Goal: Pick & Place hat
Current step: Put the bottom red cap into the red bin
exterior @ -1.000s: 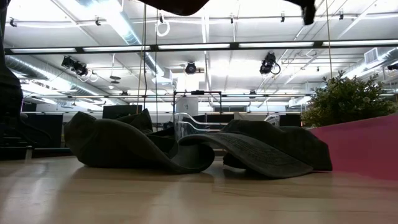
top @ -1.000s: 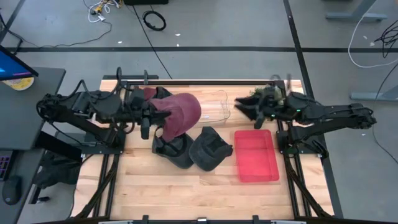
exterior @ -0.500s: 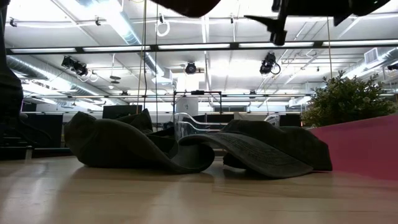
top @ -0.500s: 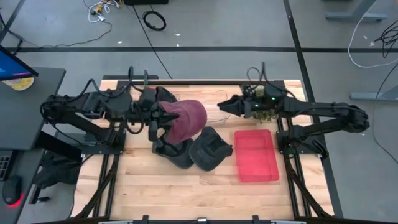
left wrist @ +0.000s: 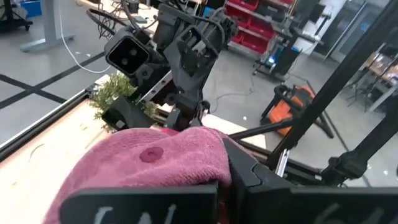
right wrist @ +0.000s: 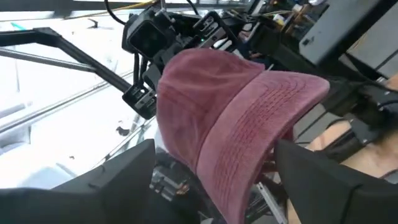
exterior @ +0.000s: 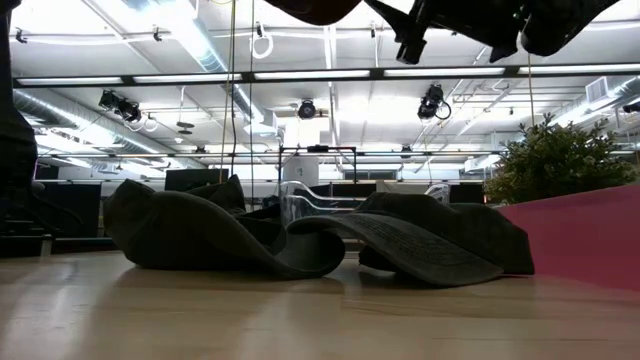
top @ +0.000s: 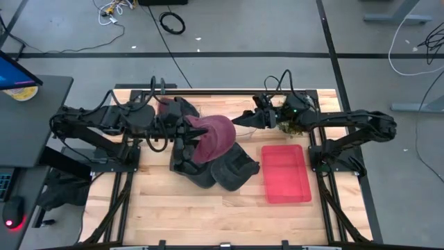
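Observation:
A maroon hat (top: pixel 214 135) hangs over the table's middle, above two dark hats (top: pixel 196 171) (top: pixel 236 167) that lie on the wood. My left gripper (top: pixel 187 135) is shut on the maroon hat at its left side. My right gripper (top: pixel 240 120) is open just right of it. In the right wrist view the fingers (right wrist: pixel 127 177) stand wide on either side of the hat's stitched brim (right wrist: pixel 267 118), and I see no touch. In the low view the hat (exterior: pixel 310 8) and the right gripper (exterior: pixel 420 30) show at the top edge. My left gripper holds the maroon hat by the crown's rear part (left wrist: pixel 186 177), on the side away from the brim; its own fingers hide the exact spot. The fingers come about level from the table's left. The hat is lifted clear, its brim pointing toward the right arm.
A red tray (top: pixel 284 173) lies right of the dark hats. A clear container (top: pixel 246 128) and a small green plant (top: pixel 295 123) stand at the far edge, under the right arm. Bare wood (top: pixel 208 215) lies along the near side.
My right gripper has swung from the far right toward the table's left, sinking a little and rolling, up to the maroon hat's brim. My left gripper has carried the hat a little toward the right and the near edge, still clear of the table.

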You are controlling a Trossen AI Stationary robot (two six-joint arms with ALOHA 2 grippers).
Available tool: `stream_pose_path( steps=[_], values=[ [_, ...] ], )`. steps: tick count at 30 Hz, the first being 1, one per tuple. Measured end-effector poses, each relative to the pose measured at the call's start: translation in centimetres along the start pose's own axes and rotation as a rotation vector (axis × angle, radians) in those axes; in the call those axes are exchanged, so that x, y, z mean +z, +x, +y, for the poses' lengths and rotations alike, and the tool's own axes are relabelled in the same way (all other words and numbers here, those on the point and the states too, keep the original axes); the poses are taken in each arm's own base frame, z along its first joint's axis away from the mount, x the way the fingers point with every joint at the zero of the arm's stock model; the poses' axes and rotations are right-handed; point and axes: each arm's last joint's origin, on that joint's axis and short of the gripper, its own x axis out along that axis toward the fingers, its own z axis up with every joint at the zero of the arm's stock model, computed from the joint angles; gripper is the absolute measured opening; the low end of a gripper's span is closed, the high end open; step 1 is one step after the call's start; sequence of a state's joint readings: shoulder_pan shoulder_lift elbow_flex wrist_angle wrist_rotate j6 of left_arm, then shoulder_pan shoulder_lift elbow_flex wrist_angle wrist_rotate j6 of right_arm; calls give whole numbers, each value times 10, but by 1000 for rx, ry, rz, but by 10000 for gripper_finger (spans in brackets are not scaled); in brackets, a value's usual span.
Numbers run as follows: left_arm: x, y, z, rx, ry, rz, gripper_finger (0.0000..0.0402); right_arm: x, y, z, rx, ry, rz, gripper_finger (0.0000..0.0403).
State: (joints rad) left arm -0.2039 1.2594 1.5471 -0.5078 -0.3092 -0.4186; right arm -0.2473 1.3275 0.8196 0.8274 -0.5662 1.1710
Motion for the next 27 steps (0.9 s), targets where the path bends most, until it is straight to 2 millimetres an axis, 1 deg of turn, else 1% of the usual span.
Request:
stream_pose_path(
  steps=[6, 13, 16, 23, 27],
  values=[
    [2, 3, -1, -3, 24, -24, 2, -4, 2, -6, 16, 71, 88, 314],
    [2, 3, -1, 2, 30, -26, 2, -10, 2, -13, -35, 192, 174, 313],
    [2, 3, -1, -4, 29, -24, 2, -10, 2, -13, -35, 199, 174, 313],
    [2, 3, -2, -9, 30, -22, 2, -3, 1, -11, -19, 199, 106, 313],
    [2, 3, -2, -9, 30, -22, 2, -2, 1, -6, 27, 211, 114, 305]
  ],
)
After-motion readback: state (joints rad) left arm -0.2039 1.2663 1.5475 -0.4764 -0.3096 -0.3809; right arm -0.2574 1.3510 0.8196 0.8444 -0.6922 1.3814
